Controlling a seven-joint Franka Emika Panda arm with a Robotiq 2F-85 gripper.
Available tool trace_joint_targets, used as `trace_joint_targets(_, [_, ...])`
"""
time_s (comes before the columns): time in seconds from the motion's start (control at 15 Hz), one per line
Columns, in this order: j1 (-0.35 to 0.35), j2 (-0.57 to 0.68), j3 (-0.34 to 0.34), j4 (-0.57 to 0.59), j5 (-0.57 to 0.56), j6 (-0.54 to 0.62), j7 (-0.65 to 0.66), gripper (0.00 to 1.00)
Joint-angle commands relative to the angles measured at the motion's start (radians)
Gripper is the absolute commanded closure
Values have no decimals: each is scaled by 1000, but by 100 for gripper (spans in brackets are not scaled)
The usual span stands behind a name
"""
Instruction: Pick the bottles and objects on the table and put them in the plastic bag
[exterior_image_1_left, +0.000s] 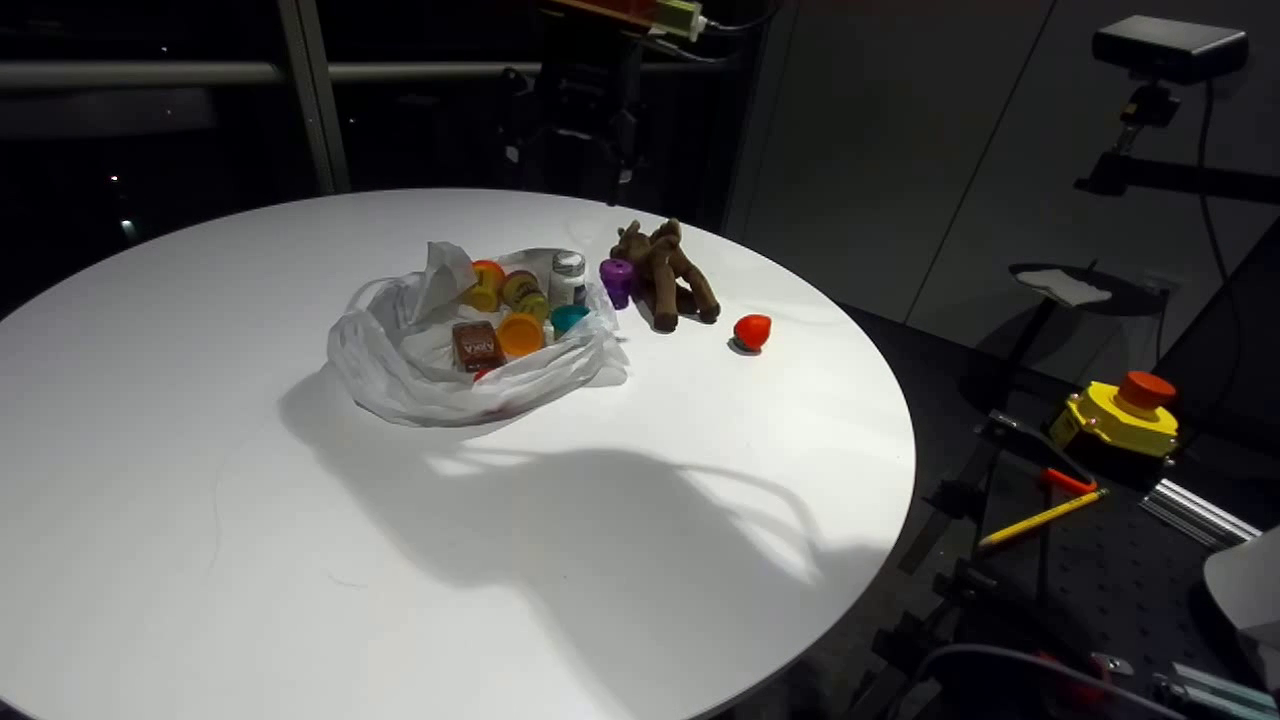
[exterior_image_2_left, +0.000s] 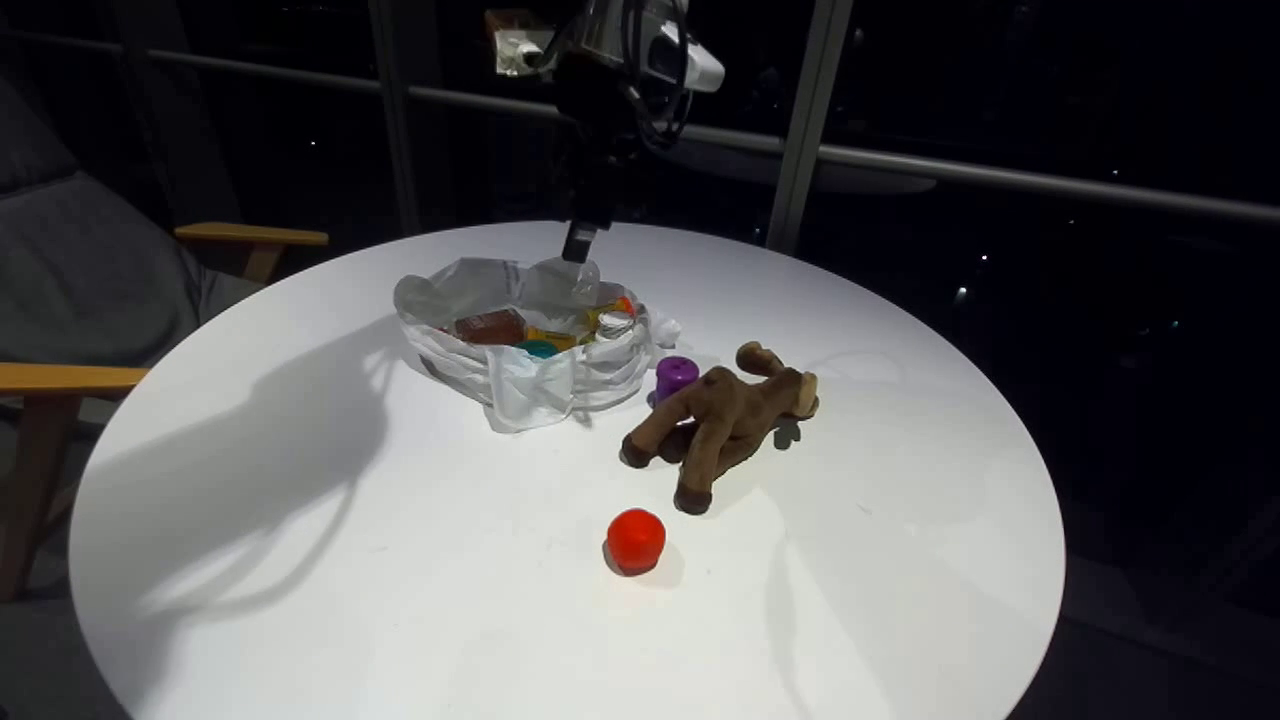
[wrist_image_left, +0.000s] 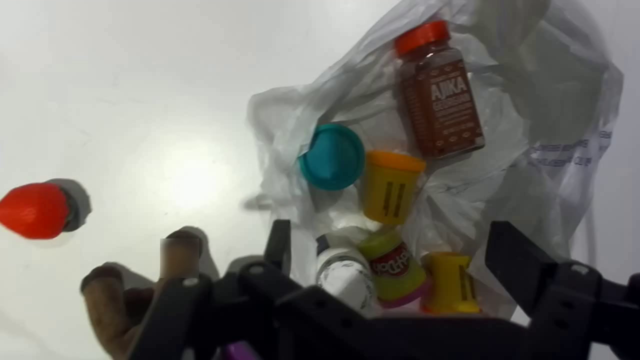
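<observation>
The gripper (wrist_image_left: 390, 240), nearest the camera in the wrist view, was held above the plastic bag (wrist_image_left: 545, 120), its jaws set well apart. From left to right, the red piece (wrist_image_left: 35, 211) and the brown plush animal (wrist_image_left: 107, 305) were shown on the table (wrist_image_left: 125, 60); within the bag were contained the teal cup (wrist_image_left: 333, 157), a white-topped container (wrist_image_left: 346, 282), an orange-lidded tub (wrist_image_left: 392, 192), a Play-Doh tub (wrist_image_left: 392, 270), the red-capped bottle (wrist_image_left: 444, 102), laid on its side, and another yellow tub (wrist_image_left: 445, 280).

Both exterior views look down aslant from the near side of the round table (exterior_image_1_left: 250, 560) towards dark panes (exterior_image_2_left: 1000, 100) beyond its far edge. The wrist view looks steeply down, much nearer, the plastic bag (wrist_image_left: 460, 210) at right; all three share it.
</observation>
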Motion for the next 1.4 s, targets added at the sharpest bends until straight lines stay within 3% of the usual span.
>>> trace_joint_targets(0.0, [23, -180, -40, -246, -163, 124, -53, 0])
trace_joint_targets(0.27, [12, -255, -60, -444, -262, 405, -5, 0])
trace_joint_targets(0.47, [11, -240, -87, -527, -247, 637, 78, 0])
trace_joint_targets(0.6, [15, -206, -105, -539, -229, 720, 136, 0])
trace_joint_targets(1.0, [93, -97, -201, -452, -273, 719, 359, 0])
trace_joint_targets(1.33, [138, -3, -233, -347, -269, 681, 497, 0])
